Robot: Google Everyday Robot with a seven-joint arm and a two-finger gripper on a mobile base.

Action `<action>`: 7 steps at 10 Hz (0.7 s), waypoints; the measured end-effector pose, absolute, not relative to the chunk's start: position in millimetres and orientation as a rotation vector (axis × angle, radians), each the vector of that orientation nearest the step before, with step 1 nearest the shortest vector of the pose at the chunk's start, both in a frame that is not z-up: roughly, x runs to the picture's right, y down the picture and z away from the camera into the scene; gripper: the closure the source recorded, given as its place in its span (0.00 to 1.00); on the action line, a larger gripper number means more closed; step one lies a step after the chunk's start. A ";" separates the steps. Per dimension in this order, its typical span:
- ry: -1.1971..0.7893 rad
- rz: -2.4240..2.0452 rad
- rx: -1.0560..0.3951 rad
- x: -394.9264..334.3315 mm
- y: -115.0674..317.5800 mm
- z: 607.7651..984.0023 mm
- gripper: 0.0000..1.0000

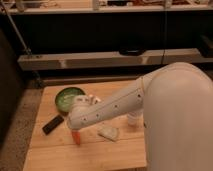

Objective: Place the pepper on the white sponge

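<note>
The pepper [76,137] is a small orange-red piece lying on the wooden table [60,156], at its front left. My gripper [75,131] is at the end of the white arm that reaches in from the right. It is open just above the pepper, and its fingers are mostly hidden by the wrist. The white sponge [109,132] lies flat on the table a short way to the right of the pepper, apart from it.
A green bowl [69,97] sits at the back left of the table. A black bar [52,124] lies left of the gripper. A white bottle [133,119] stands right of the sponge, partly behind my arm. Dark shelves stand behind the table.
</note>
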State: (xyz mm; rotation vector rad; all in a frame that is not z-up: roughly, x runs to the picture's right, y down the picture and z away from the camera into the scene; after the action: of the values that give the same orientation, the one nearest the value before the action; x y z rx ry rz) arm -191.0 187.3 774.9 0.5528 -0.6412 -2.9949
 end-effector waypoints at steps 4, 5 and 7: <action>-0.603 -2.938 0.479 -198.7 194.2 768.9 0.20; -0.608 -2.907 0.491 -196.8 193.5 769.0 0.20; -0.615 -2.853 0.645 -193.7 189.0 767.5 0.20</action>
State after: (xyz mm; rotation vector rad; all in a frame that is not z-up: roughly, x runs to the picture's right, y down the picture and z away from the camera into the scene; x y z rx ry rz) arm -193.7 189.0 767.5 0.6448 -0.6145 -2.8529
